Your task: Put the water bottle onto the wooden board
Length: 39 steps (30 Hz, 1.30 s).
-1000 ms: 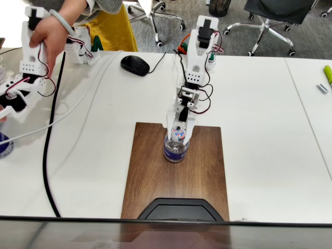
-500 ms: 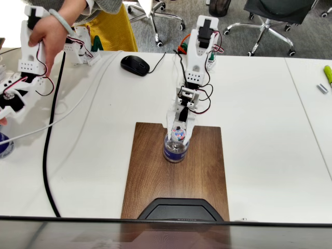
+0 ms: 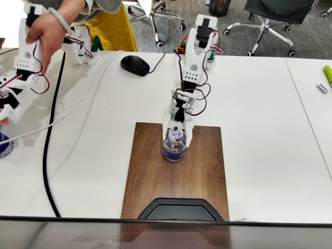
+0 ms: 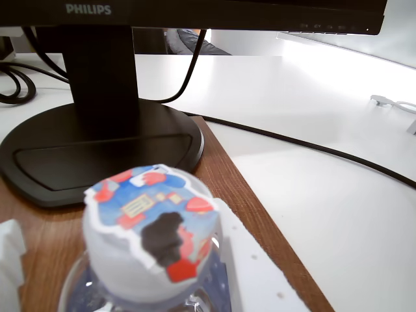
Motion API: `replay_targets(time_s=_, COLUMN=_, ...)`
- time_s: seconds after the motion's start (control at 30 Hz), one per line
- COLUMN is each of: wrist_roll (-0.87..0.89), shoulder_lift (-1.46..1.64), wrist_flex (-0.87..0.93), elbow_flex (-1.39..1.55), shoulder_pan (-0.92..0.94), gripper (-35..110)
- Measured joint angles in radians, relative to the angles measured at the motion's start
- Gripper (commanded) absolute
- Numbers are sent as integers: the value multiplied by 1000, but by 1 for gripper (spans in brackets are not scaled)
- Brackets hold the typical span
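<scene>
Bottle placement looks essentially done. The water bottle (image 3: 175, 146) stands upright on the wooden board (image 3: 155, 176), in the upper middle part of the board as the fixed view shows it, well inside every edge. Compared with a second ago, the gripper has opened wider and the bottle sits in practically the same place, so the arm has been letting go of the bottle rather than carrying it any distance. The gripper (image 3: 176, 136) remains down around the bottle's neck and shoulder, its white fingers (image 4: 244, 273) lying on either side of the cap in the wrist view. They have already slackened.

By this reading, what is left is to finish letting go and lift clear without tipping the bottle.

The bottle is short, clear plastic with a dark blue label band around its body. Its cap (image 4: 151, 223) is whitish, topped by a round sticker in red and blue with a dark blotch near the middle. Beyond it in the wrist view, a monitor stand (image 4: 97, 146) rests partly on the far end of the board.
</scene>
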Motion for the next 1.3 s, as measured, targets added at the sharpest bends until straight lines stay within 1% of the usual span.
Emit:
replay_targets(time_s=0.2, wrist_roll=2, shoulder_lift=0, wrist_flex=0, elbow_flex=0, shoulder_pan=6, gripper=57)
replay_targets(time_s=0.43, wrist_roll=-72, shoulder_lift=5, wrist_flex=0, elbow_flex=0, shoulder_pan=12, gripper=69)
replay_targets(time_s=0.6, wrist_roll=-114, shoulder_lift=21, wrist_flex=3, elbow_flex=0, shoulder_pan=12, gripper=68)
replay_targets(time_s=0.97, wrist_roll=-115, shoulder_lift=32, wrist_flex=3, elbow_flex=-2, shoulder_pan=15, gripper=65)
replay_targets(time_s=1.13, wrist_roll=-115, shoulder_lift=83, wrist_flex=18, elbow_flex=-2, shoulder_pan=46, gripper=64)
replay_targets(time_s=1.3, wrist_roll=-115, shoulder_lift=179, wrist_flex=20, elbow_flex=28, shoulder_pan=37, gripper=64)
